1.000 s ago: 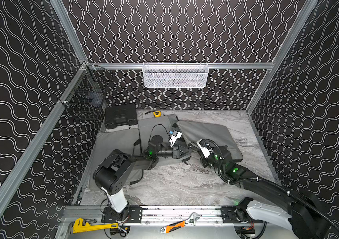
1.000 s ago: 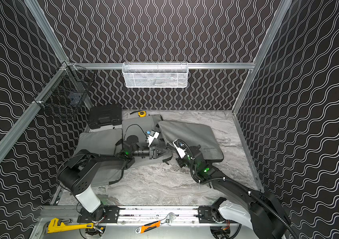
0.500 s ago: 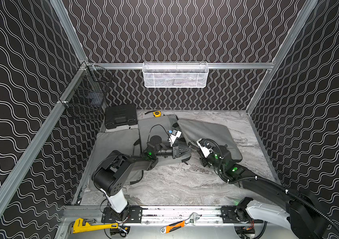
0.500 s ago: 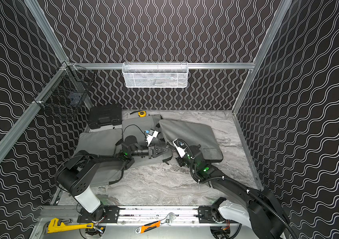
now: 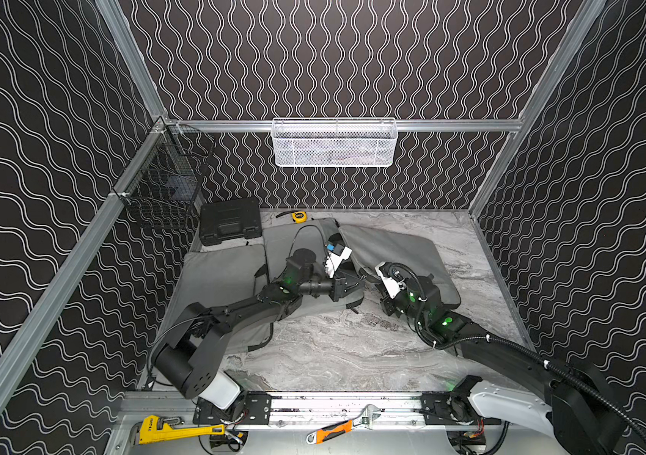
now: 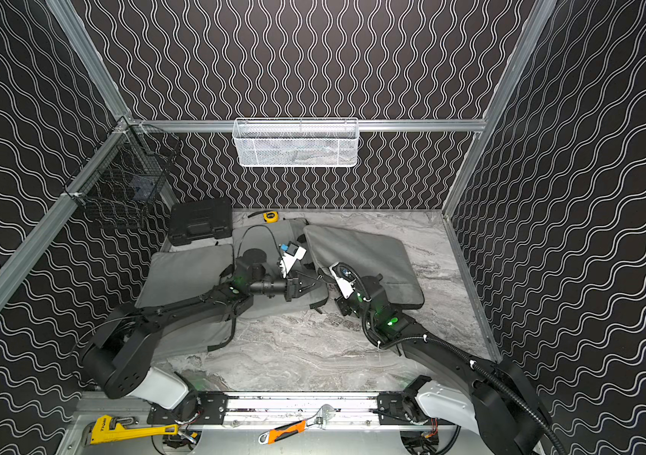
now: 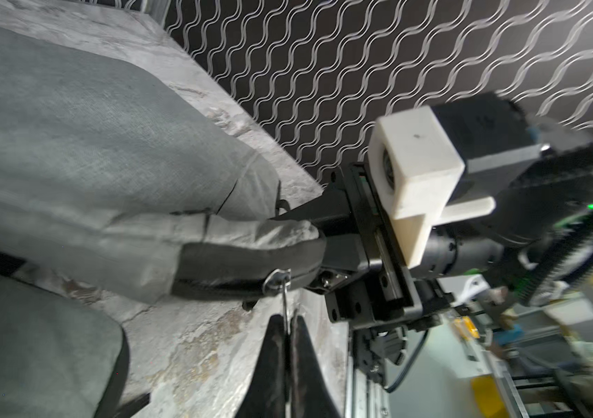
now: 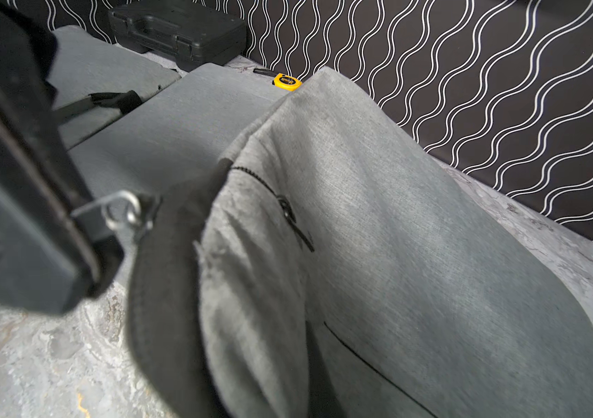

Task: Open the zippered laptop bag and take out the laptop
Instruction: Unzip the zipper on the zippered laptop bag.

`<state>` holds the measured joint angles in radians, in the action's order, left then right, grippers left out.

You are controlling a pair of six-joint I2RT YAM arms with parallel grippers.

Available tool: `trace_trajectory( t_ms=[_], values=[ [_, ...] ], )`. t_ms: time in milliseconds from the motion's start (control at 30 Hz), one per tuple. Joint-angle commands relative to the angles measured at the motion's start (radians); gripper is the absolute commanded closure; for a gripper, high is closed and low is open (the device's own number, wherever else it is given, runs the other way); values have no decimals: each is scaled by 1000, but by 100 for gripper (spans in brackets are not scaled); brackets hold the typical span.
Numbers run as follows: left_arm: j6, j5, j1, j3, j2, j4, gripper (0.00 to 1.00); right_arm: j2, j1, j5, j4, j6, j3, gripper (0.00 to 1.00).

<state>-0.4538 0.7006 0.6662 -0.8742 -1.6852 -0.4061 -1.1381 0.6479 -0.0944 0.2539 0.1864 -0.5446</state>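
Observation:
The grey zippered laptop bag (image 5: pixel 400 252) (image 6: pixel 360 252) lies at the right of the marble table, with its near-left corner lifted. In the left wrist view my left gripper (image 7: pixel 286 318) is shut on the bag's thin metal zipper pull (image 7: pixel 284 296). The pull's ring (image 8: pixel 123 213) also shows in the right wrist view beside my left gripper (image 8: pixel 85 220). My right gripper (image 7: pixel 320 235) is shut on the bag's dark-edged corner, and grey fabric hides its jaws in its own view. Both grippers (image 5: pixel 356 281) (image 5: pixel 370 275) meet at that corner. The laptop is hidden.
Two more grey bags (image 5: pixel 222 275) (image 5: pixel 293 240) lie left and centre. A black tool case (image 5: pixel 230 220) and yellow tape measure (image 5: pixel 299 215) sit at the back. Wire baskets (image 5: pixel 333 143) (image 5: pixel 167 189) hang on the walls. Wrenches (image 5: pixel 171 431) (image 5: pixel 337 427) lie along the front rail.
My left gripper has closed its jaws onto the zipper pull. The right arm keeps its hold on the bag corner and has barely moved.

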Motion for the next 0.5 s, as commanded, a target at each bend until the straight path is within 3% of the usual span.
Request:
trace_trajectory(
  t_ms=[0,233,367,467],
  values=[
    [167,-152,35,-57,2,262,100,-25,6,4,61,-75,-23,100],
    [148,-266,41,-58,-2,331,100,-137,13,184,179,-165,-44,97],
    [146,-303,14,-46,-20,392,100,-214,21,271,184,-173,-93,84],
    [103,-277,-49,-24,-30,367,100,-210,22,243,165,-137,-91,69]
  ],
)
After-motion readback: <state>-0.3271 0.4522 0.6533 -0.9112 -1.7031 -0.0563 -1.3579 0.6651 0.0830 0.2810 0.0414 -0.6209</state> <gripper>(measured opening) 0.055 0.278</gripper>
